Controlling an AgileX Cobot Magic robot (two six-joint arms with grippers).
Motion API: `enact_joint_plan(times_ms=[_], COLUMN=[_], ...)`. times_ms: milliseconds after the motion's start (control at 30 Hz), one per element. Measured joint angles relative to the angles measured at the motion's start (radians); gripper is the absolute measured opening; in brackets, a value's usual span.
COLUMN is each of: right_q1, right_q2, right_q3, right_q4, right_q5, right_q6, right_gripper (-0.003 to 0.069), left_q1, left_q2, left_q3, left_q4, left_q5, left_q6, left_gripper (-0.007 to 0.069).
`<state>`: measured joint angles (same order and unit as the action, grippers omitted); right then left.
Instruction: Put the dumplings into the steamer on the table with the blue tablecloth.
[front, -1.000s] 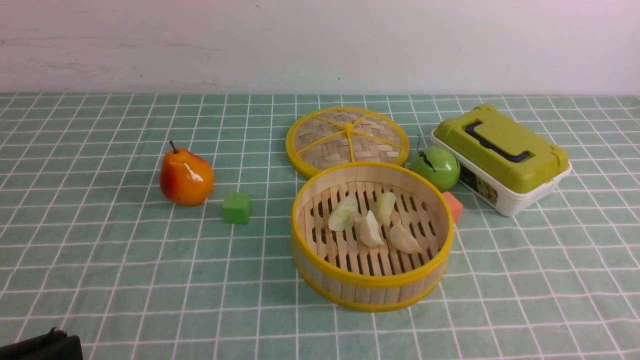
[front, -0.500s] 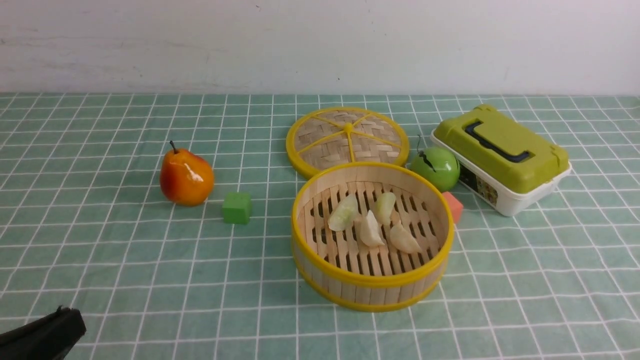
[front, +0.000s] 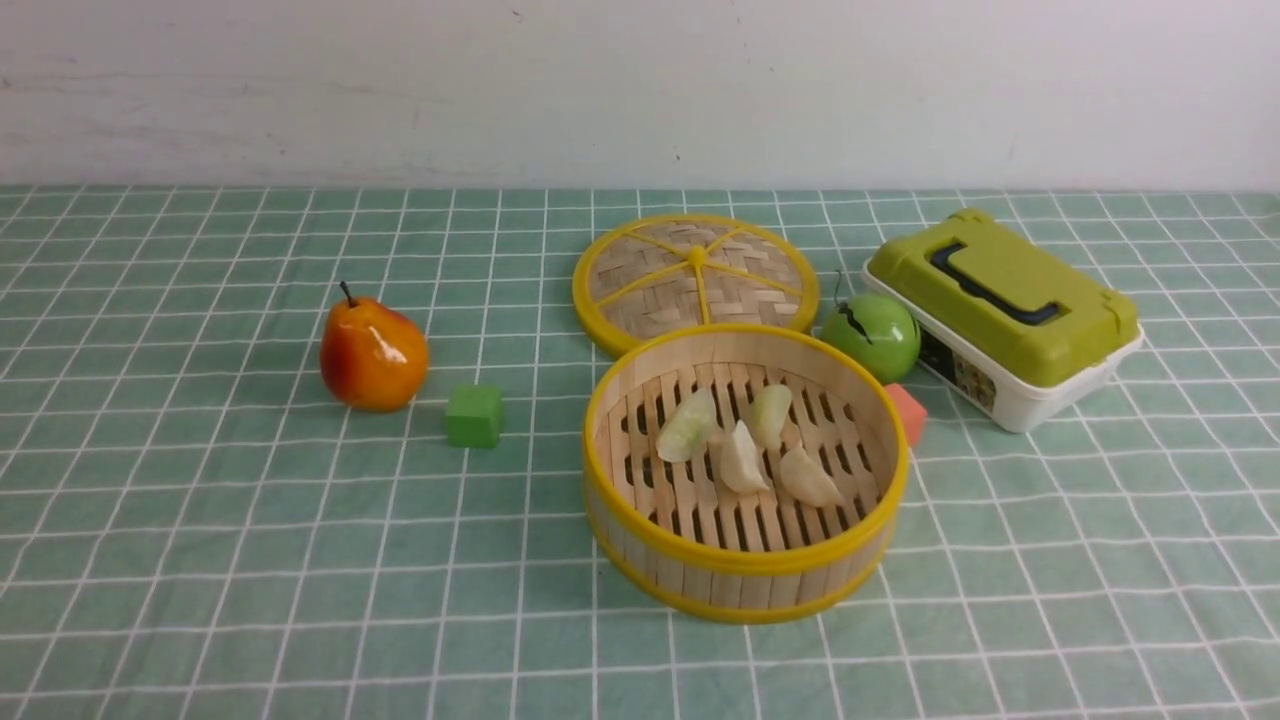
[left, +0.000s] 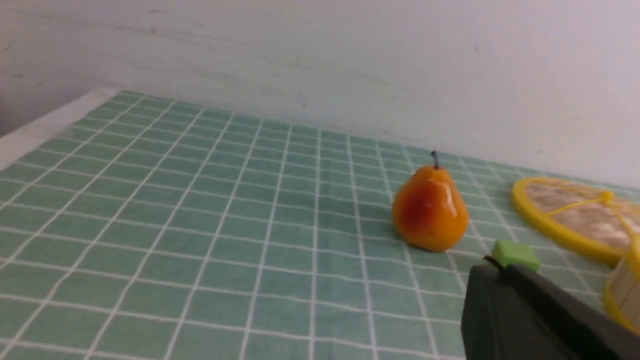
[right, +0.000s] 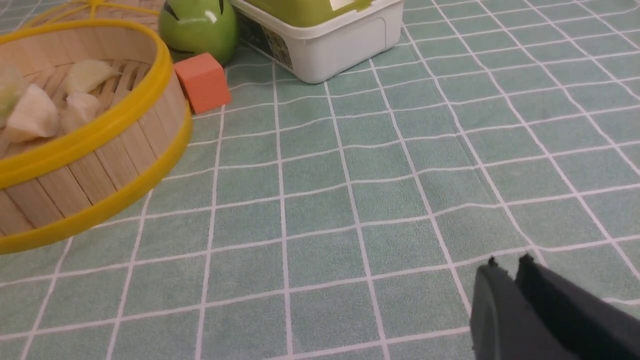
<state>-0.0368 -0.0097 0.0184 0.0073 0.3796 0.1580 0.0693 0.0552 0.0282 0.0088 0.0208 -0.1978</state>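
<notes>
Patterned label on white box (front: 958, 371) with green lid, print unreadable, no other text

Four dumplings (front: 745, 448) are set inside the steamer (front: 745, 565) on the table (front: 250, 560). Behind it the lid (front: 695, 275) is laid; to its left a cube (front: 473, 415), then a pear (front: 372, 352); to its right an apple (front: 870, 335) and a box (front: 1000, 315).

From the front, neither arm shows. The steamer (front: 745, 560) wall hides most of the orange cube (front: 908, 412) and the lid's (front: 694, 275) near rim. In the wrist views, the picture edge cuts off each dark end effector (left: 495, 265) (right: 507, 265), and the left wrist view is soft.
</notes>
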Motion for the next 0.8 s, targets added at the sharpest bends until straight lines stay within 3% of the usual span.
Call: enact_joint_plan(times_ms=[367, 800], right_q1=[0.0, 0.0], right_q2=[-0.001, -0.001], right_q3=[0.0, 0.0], right_q4=[0.0, 0.0], right_q5=[0.0, 0.0], right_q6=[0.0, 0.0], right_gripper=[0.0071, 0.0094], left_q1=[0.025, 0.025], left_q2=[-0.065, -0.065], left_q3=[0.002, 0.003], left_q4=[0.019, 0.019], left_q5=[0.331, 0.356], left_q6=[0.015, 0.015], left_gripper=[-0.0014, -0.0014])
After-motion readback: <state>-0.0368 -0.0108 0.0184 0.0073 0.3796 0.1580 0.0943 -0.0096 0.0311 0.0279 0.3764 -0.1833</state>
